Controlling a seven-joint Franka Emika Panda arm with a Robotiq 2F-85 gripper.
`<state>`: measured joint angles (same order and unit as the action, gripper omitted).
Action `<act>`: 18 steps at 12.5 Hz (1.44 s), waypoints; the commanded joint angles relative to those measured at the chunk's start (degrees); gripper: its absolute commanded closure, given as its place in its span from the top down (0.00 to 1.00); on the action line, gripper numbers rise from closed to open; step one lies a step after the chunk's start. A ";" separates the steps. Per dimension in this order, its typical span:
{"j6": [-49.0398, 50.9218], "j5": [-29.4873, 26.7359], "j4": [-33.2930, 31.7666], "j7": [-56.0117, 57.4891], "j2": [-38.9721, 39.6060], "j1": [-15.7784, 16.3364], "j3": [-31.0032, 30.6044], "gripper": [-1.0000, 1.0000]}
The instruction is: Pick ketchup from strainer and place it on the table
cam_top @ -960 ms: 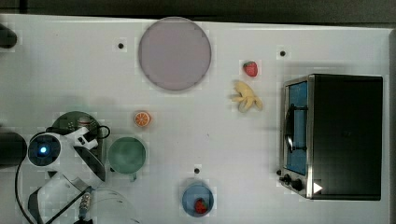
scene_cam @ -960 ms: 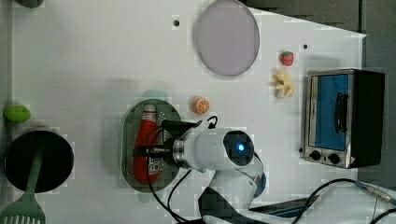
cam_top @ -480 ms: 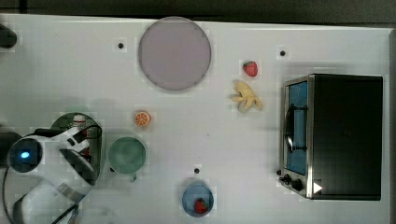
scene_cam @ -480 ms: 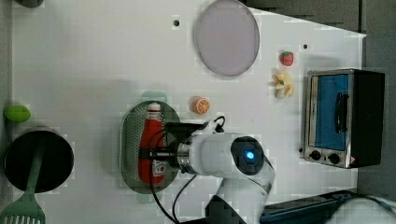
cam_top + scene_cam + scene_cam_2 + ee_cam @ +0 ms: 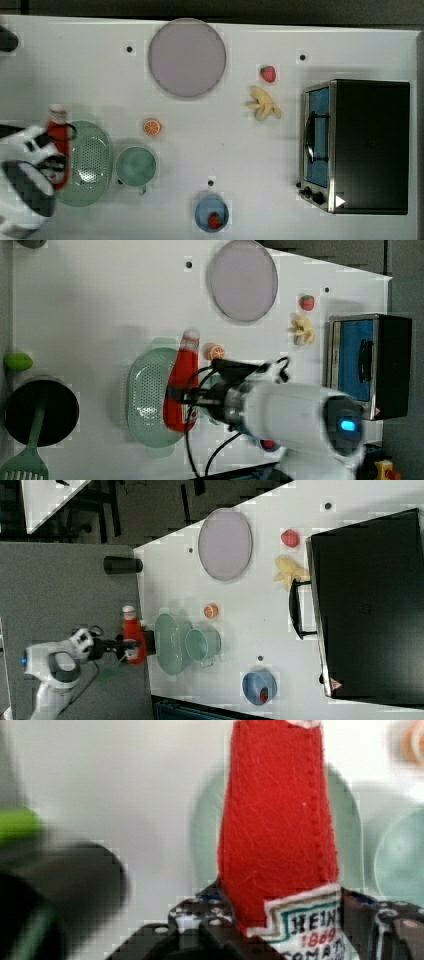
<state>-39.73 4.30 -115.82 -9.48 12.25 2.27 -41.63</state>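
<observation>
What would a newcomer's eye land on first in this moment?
The small red ketchup squeeze bottle with a white cap, clamped at its label end by the white robot arm's gripper and held above the pale green perforated oval strainer. Next, the black toaster oven with a blue door at the top view's right, and the large grey-lilac round plate at its top centre.

The white counter carries a lilac plate, a strainer, a green cup, an orange slice, a banana, a strawberry and a toaster oven. A blue bowl holds what looks like another strawberry.
</observation>
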 commanded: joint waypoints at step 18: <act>10.36 -1.57 2.34 38.18 2.26 -10.86 40.79 0.61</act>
<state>-29.04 2.92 -111.85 24.91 15.26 -11.66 2.18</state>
